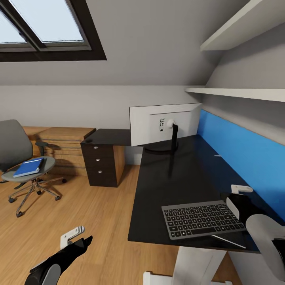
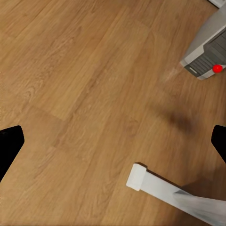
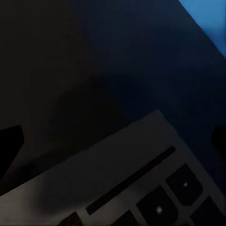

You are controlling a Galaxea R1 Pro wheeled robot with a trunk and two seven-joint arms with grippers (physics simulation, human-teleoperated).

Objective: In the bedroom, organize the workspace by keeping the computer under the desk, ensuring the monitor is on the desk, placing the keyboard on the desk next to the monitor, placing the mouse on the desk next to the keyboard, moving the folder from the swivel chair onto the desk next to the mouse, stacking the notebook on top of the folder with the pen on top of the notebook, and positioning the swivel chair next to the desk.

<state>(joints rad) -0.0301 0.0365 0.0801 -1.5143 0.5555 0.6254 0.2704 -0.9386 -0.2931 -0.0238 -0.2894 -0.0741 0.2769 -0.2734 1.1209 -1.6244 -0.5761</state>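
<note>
The black desk (image 1: 186, 178) with its blue back panel carries the monitor (image 1: 164, 122), whose white back faces me. Near the desk's front edge lies the keyboard (image 1: 202, 218) (image 3: 141, 183), and a thin silver pen (image 1: 228, 242) rests at its front right corner. My right gripper (image 1: 235, 192) hovers open just above the keyboard's far right corner. At the left, the blue folder (image 1: 28, 167) lies on the seat of the grey swivel chair (image 1: 14, 146). My left gripper (image 1: 80, 236) hangs open over the floor, near the computer (image 2: 205, 49). The mouse and notebook are out of view.
A black three-drawer cabinet (image 1: 102, 164) stands under the desk's far left end, with a light wooden chest (image 1: 65, 144) behind it. White shelves (image 1: 237, 93) run above the desk. A white desk foot (image 2: 141, 176) rests on the plank floor (image 1: 87, 213).
</note>
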